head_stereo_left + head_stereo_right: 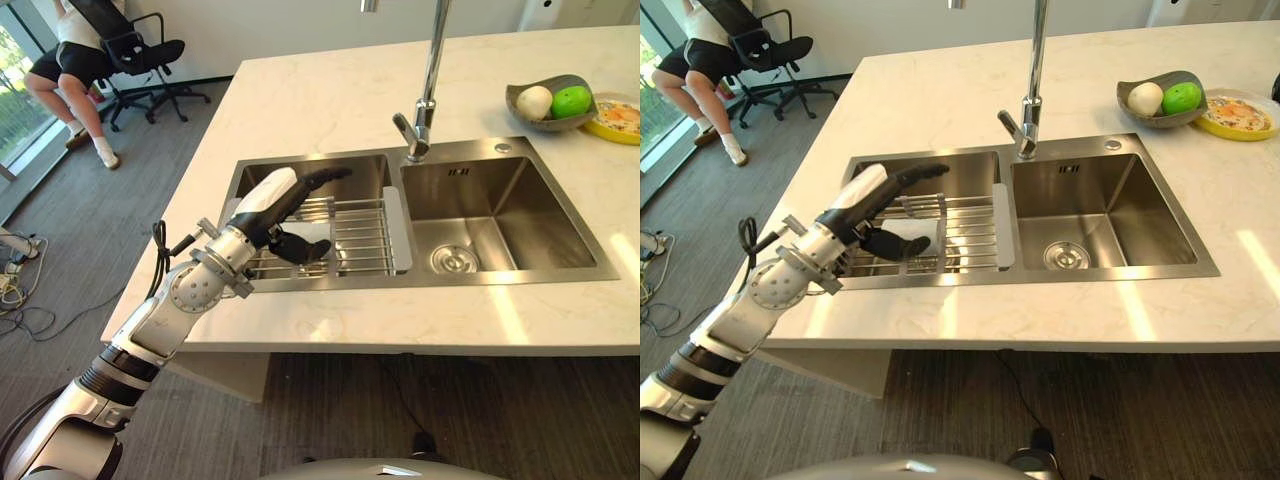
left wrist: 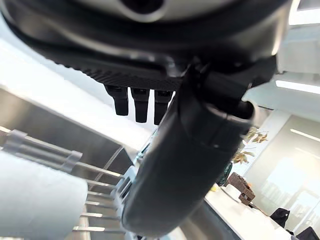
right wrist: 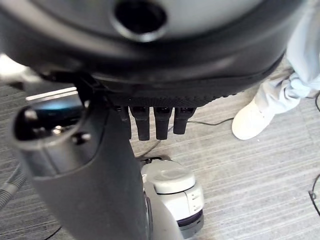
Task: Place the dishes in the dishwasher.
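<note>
My left hand [image 1: 266, 204] hovers over the left basin of the steel sink [image 1: 250, 170], above a wire rack [image 1: 362, 236] laid across it. A pale white dish [image 1: 920, 238] sits in the rack next to the hand's thumb, while the dark fingers point out forward. In the left wrist view the dish [image 2: 35, 200] shows beside the thumb [image 2: 180, 165], apart from the fingers [image 2: 141, 105]; nothing is held. My right hand [image 3: 85, 165] hangs over the floor with straight fingers [image 3: 150, 122] and holds nothing.
A tall faucet [image 1: 426, 100] stands behind the bare right basin [image 1: 500, 225]. At the counter's far right are a grey bowl [image 1: 524, 116] of fruit and a yellow plate [image 1: 618, 120]. A person [image 1: 70, 60] sits by an office chair [image 1: 145, 50] far left. A person's shoe [image 3: 255, 120] is on the floor.
</note>
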{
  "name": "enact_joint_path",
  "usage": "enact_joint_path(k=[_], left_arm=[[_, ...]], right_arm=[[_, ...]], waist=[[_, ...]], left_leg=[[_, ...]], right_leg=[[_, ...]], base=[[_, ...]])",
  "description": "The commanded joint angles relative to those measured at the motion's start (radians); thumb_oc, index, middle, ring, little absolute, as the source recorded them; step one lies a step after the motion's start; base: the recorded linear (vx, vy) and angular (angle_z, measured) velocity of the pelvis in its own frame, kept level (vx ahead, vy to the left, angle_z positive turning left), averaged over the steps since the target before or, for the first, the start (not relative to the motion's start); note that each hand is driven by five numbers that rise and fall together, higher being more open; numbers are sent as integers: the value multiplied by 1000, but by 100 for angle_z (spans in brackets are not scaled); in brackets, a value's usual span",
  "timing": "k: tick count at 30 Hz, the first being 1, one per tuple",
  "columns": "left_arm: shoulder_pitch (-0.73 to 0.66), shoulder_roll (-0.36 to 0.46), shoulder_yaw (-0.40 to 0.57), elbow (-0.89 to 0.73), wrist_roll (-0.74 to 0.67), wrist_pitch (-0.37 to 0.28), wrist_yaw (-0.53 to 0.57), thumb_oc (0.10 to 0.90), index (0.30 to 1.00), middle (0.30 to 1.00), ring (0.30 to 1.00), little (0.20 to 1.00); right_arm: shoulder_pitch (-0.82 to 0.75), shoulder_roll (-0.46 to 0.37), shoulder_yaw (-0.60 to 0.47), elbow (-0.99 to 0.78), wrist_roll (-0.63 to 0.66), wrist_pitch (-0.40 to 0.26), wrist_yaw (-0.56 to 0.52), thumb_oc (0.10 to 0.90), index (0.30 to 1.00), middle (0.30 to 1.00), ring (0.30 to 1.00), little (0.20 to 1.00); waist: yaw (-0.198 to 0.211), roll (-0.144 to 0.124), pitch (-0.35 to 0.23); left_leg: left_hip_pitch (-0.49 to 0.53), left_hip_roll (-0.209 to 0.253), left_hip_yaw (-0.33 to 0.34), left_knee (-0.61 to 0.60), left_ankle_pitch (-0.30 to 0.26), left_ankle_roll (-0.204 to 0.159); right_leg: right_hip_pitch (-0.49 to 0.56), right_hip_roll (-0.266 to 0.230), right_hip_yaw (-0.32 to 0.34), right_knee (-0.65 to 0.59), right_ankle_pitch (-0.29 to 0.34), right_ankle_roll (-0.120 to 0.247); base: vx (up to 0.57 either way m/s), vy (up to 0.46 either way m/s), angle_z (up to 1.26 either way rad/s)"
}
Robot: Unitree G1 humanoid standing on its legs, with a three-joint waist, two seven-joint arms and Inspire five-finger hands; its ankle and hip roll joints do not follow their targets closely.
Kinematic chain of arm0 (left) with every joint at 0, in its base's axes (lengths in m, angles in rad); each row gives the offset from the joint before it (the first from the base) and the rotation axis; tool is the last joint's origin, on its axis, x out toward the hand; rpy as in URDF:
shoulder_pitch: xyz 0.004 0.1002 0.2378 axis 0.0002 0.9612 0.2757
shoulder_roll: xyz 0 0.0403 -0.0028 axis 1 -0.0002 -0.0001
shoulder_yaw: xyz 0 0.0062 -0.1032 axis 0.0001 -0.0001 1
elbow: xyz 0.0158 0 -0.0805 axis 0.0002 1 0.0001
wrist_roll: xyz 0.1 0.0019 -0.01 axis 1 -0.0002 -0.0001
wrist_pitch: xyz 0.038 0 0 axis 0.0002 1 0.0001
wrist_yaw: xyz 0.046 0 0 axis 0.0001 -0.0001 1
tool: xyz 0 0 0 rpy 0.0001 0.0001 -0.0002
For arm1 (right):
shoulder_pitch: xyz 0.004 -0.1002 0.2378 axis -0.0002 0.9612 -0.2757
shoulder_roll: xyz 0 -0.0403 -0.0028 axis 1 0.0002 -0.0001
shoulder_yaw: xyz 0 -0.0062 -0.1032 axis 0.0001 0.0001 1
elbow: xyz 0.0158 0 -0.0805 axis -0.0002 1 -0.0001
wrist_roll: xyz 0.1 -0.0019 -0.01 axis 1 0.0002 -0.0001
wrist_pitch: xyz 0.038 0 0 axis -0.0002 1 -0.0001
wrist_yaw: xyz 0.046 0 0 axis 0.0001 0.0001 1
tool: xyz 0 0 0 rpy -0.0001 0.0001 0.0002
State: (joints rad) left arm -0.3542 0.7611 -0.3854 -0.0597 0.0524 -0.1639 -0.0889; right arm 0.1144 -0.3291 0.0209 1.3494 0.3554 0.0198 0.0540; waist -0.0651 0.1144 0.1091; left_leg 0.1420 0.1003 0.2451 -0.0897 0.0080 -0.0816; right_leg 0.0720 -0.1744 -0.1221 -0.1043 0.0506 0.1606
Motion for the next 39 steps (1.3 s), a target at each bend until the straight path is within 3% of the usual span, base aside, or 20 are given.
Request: enact_joint_path(k=[1,9,11,22,28,33,35,39], left_arm=[[-147,43,53,-27,-64,-42,15,800,900,900,900,900],[-266,55,-33,113,91,-30,68,800,900,900,900,900],[-265,54,-30,123,134,-25,72,800,900,900,900,900],[-293,-28,-20,221,393,49,160,800,900,900,900,900],[-307,-83,-14,295,465,97,189,800,900,900,900,900],[-309,-85,-15,297,466,97,190,800,900,900,900,900],[-325,-132,-10,364,510,147,213,800,900,900,900,900],[-330,-141,-14,388,508,159,215,800,900,900,900,900]], right_arm=[[-11,-1,15,12,12,-7,13,800,900,900,900,900],[-26,5,37,-24,33,-21,12,800,900,900,900,900],[-19,6,39,-41,34,-43,17,800,900,900,900,900],[-19,18,17,0,14,-12,-22,800,900,900,900,900],[-27,17,20,-2,19,-5,-28,800,900,900,900,900],[-27,17,19,-2,19,-5,-28,800,900,900,900,900],[-58,15,32,-41,39,-3,-36,800,900,900,900,900],[-61,13,39,-43,39,-2,-34,800,900,900,900,900]], waist=[[-8,-65,21],[-18,-65,16],[-20,-66,15],[-32,-73,18],[-31,-76,21],[-31,-76,21],[-26,-81,27],[-23,-82,28]], left_leg=[[19,4,-47,2,-30,-21],[23,5,-36,2,-33,-22],[24,5,-34,2,-35,-22],[28,10,-14,2,-41,-17],[26,11,-15,2,-42,-17],[27,11,-15,2,-42,-17],[23,11,-15,2,-43,-16],[26,11,-15,2,-44,-16]], right_leg=[[71,8,-10,17,-51,46],[68,5,-3,17,-47,49],[66,6,0,17,-47,50],[53,7,20,17,-45,49],[55,7,20,17,-47,46],[55,7,20,17,-47,46],[50,9,20,17,-45,44],[53,10,20,17,-47,42]], base=[[0,0,0],[0,0,0],[0,0,0],[-1,-8,-5],[0,0,0],[0,0,0],[5,-35,1],[9,-3,-2]])
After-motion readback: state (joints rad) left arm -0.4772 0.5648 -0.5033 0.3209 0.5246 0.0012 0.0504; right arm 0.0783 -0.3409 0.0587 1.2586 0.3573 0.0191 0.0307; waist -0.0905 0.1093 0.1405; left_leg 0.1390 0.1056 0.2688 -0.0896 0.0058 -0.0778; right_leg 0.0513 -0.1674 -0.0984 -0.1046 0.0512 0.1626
